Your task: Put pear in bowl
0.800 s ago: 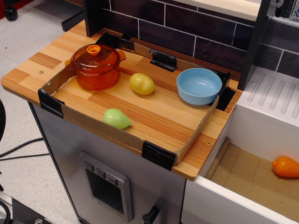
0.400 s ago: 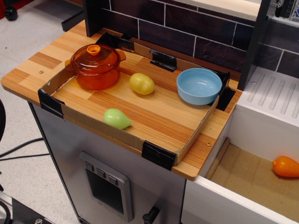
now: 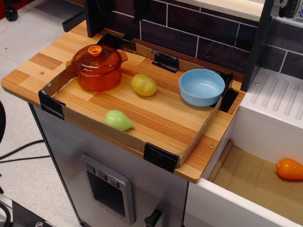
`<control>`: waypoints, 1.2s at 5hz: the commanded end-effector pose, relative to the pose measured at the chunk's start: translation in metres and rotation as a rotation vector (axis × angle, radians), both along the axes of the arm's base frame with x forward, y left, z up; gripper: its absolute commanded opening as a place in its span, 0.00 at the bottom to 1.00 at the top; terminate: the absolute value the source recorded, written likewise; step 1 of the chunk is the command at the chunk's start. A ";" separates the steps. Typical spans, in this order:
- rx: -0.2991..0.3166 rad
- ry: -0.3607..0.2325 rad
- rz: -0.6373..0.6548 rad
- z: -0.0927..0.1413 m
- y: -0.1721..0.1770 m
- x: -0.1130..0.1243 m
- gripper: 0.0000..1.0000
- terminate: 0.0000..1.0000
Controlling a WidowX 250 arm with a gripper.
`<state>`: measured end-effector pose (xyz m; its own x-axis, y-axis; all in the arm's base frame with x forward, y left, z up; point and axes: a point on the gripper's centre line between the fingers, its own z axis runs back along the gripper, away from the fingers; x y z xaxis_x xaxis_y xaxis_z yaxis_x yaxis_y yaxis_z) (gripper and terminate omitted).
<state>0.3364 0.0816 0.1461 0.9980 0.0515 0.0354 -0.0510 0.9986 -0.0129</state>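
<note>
No gripper shows anywhere in this view, so places cannot be given relative to its jaws, and there is no telling whether they stand open or closed; at most a dark shape at the top edge might belong to the arm, too little of it showing to say.

Going from left to right across the cardboard-walled tray point(image 3: 124, 136): the transparent orange lidded pot point(image 3: 97, 67) stands in the far left corner. In front of it, just beside the tray's near wall, lies the pear point(image 3: 118, 120), light green, on its side with the tapered end pointing right. Behind and to its right sits the yellow fruit point(image 3: 144, 84), near the pot but apart from it. Farther right, in the far right corner, stands the bowl point(image 3: 201, 87), light blue, upright and holding nothing. Well off to the right, down in the sink basin point(image 3: 251, 177), lies an orange pepper toy point(image 3: 289, 169).

By this showing, the task is not yet begun: the pear rests untouched on the wood, well apart from the bowl. Reaching, grasping, carrying and releasing all remain.
</note>
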 end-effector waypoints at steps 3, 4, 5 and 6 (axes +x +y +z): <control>-0.065 -0.053 -0.567 -0.023 -0.003 -0.031 1.00 0.00; -0.066 -0.044 -0.625 -0.028 -0.010 -0.042 1.00 0.00; -0.075 -0.017 -0.632 -0.038 -0.015 -0.054 1.00 0.00; -0.064 0.007 -0.617 -0.053 -0.022 -0.059 1.00 0.00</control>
<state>0.2735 0.0515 0.0803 0.8450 -0.5345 0.0145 0.5326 0.8390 -0.1116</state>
